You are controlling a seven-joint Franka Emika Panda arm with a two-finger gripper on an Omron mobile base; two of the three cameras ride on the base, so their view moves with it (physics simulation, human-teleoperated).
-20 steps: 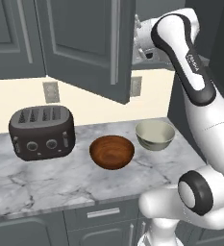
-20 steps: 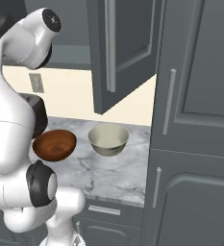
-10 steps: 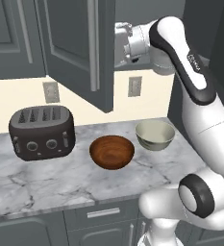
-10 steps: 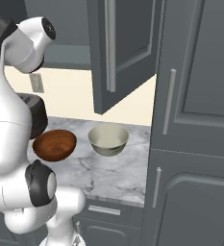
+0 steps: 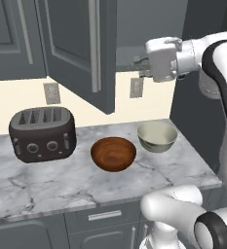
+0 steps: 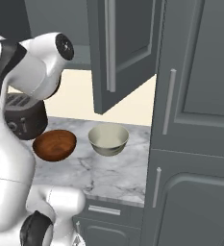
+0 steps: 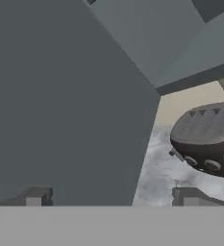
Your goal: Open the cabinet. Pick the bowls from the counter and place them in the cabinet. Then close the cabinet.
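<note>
1. Standing open: the cabinet [image 5: 81, 53] door hangs swung out over the counter [image 5: 47, 182], its long bar handle facing the room. The opening step appears done or nearly done.
2. Bowl status: the brown bowl [image 5: 113, 153] and the cream bowl [image 5: 157, 136] sit side by side on the counter, just right of the toaster [image 5: 42, 133]. Neither has been picked; placement of both bowls and closing of the cabinet remain.
3. Gripper [image 7: 111, 198] status: the jaws are spread wide and hold nothing. In the hand view the fingertips [image 7: 34, 197] point at the flat inner face of the door, with the toaster and marble beyond its edge.
4. Arm position: the hand [image 5: 161, 59] is held high, right of the door edge, above the cream bowl.
5. Change from the earlier frames: the door has swung wider, and the hand has backed away from the door's inner side. The bowls have not moved.
</note>
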